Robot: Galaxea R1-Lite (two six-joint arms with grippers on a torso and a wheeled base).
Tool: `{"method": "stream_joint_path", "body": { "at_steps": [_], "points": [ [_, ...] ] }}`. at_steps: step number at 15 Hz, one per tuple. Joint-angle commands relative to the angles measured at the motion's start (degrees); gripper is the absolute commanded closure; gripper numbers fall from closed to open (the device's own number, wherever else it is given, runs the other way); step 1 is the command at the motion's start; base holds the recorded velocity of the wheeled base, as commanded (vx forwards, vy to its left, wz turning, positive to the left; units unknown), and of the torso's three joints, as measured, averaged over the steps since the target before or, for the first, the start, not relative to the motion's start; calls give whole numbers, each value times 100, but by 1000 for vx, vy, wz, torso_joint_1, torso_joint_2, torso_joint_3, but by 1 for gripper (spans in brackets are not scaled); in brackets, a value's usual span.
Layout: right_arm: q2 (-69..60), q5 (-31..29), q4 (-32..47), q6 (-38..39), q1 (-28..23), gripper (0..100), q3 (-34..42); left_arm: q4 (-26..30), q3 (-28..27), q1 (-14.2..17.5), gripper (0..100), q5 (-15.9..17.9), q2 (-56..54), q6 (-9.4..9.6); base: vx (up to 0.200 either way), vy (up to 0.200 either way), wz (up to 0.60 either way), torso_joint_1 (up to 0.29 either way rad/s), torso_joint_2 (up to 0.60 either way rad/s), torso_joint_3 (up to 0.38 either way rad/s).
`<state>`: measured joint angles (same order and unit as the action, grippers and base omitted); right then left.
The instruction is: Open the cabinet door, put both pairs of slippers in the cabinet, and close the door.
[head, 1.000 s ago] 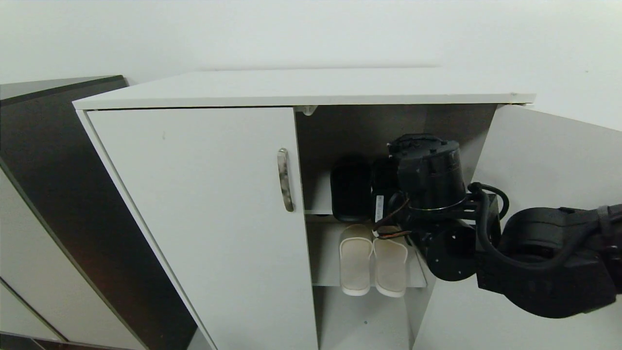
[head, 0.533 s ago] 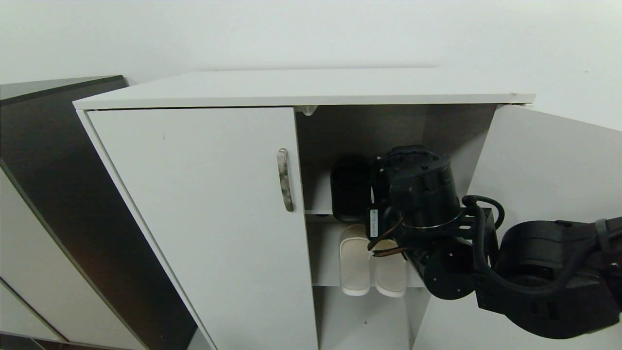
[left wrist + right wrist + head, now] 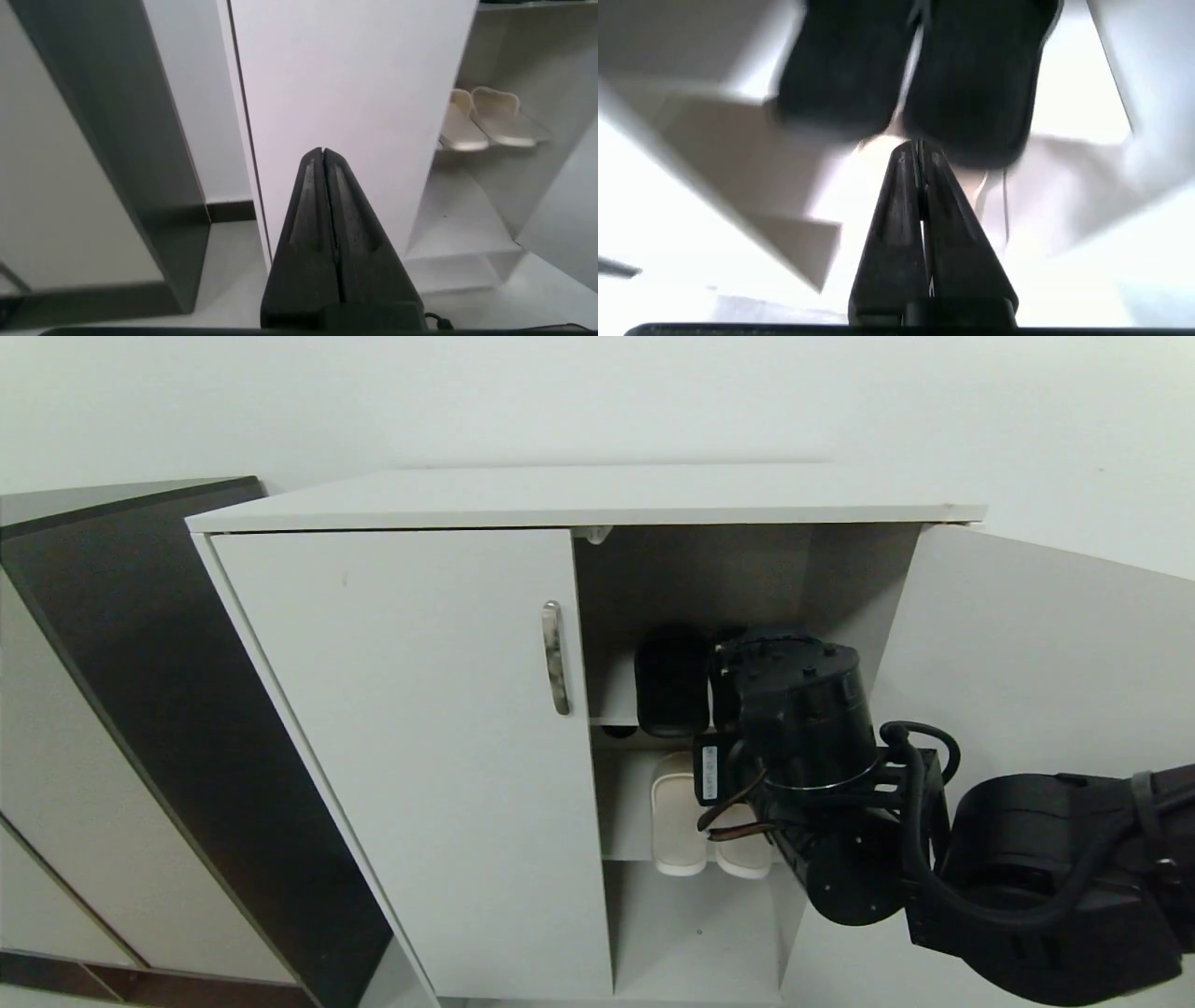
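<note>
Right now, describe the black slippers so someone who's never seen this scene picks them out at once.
Start at the white cabinet, whose right door stands open. In the opened half, the black slippers sit side by side on the upper shelf. The white slippers lie one shelf lower, so colour and the higher shelf set them apart.

The head camera looks forward and down on the cabinet (image 3: 579, 499) from a little way off, taking in its whole front. The left wrist camera sits low outside, sighting along the left gripper (image 3: 323, 154) at the closed door (image 3: 355, 84). Both catch the white slippers (image 3: 679, 826). The right wrist camera is close inside, looking past the right gripper (image 3: 917, 147) at the black slippers (image 3: 971, 65), which the head view also sees.
</note>
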<state>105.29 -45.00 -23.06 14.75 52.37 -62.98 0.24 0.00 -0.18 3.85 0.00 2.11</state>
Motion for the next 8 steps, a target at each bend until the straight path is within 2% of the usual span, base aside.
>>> {"method": "stream_joint_path", "body": {
  "at_steps": [1, 8],
  "points": [
    [35, 0, 4, -16, 10, 100, 5, 2, 0, 1, 100, 1, 0, 0, -200, 0, 0, 2, 2, 12],
    [18, 0, -5, -16, 72, 100, 13, 2, 0, 1, 100, 1, 0, 0, -200, 0, 0, 2, 2, 3]
  ]
}}
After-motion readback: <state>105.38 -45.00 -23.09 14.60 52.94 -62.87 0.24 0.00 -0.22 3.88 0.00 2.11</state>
